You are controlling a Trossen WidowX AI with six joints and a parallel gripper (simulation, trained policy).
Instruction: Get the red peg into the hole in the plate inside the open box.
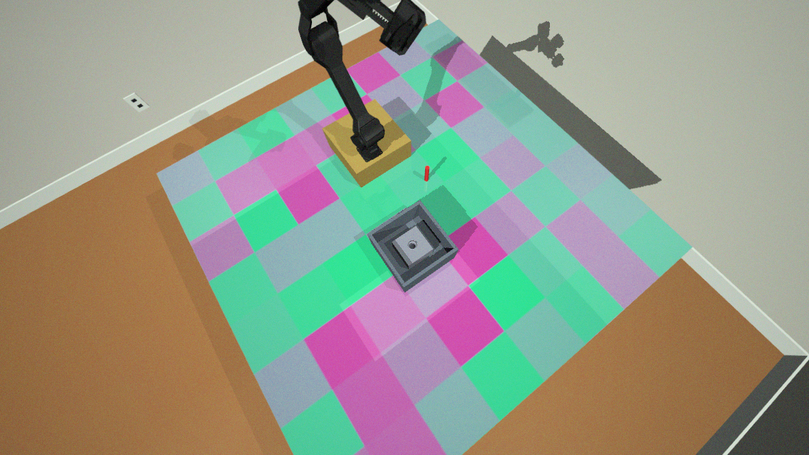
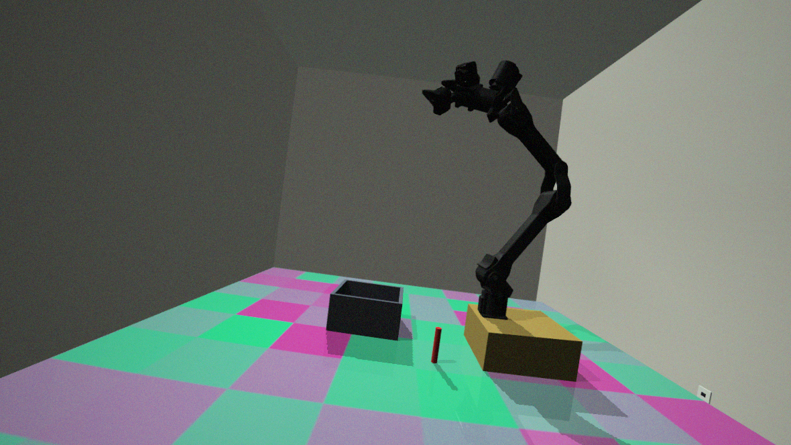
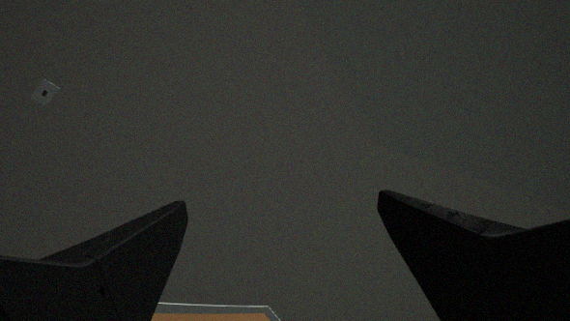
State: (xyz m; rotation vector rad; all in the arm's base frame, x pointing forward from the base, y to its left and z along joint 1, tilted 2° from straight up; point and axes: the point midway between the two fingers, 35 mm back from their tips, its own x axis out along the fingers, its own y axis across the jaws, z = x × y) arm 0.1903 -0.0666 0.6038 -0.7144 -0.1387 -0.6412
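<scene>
Gripper (image 1: 394,27) (image 2: 434,88) (image 3: 284,205): Wide, with nothing in it. It is high up, well above the open box and off to one side.
Top view, open box (image 1: 430,273) (image 2: 363,316): It sits on the colored squares with its top open. The pale plate (image 1: 400,253) is inside at the bottom, and its small round hole (image 1: 412,245) has no peg in it.
Top view, red peg (image 1: 426,173) (image 2: 436,346): It is outside the box, near the side that faces the yellow block (image 1: 341,137) (image 2: 531,356). It is not touching the box.
Outside view, red peg: It stands on its end, to the right of the box, between the box and the yellow block. It is thin and looks the same all the way up.
Outside view, arm (image 2: 525,130): It bends up high and reaches over toward the box side. The gripper is far from the peg.
Wrist view, fingers: They are far apart, with just dark wall in the gap. I can't see the box or peg here.
How the peg may feel: I think it is light and stiff, maybe a bit slippery, and easy to knock over. It doesn't look easy to break.
Where to hold it: Pinch near the top, straight up and down, so the bottom stays free for the hole.
</scene>
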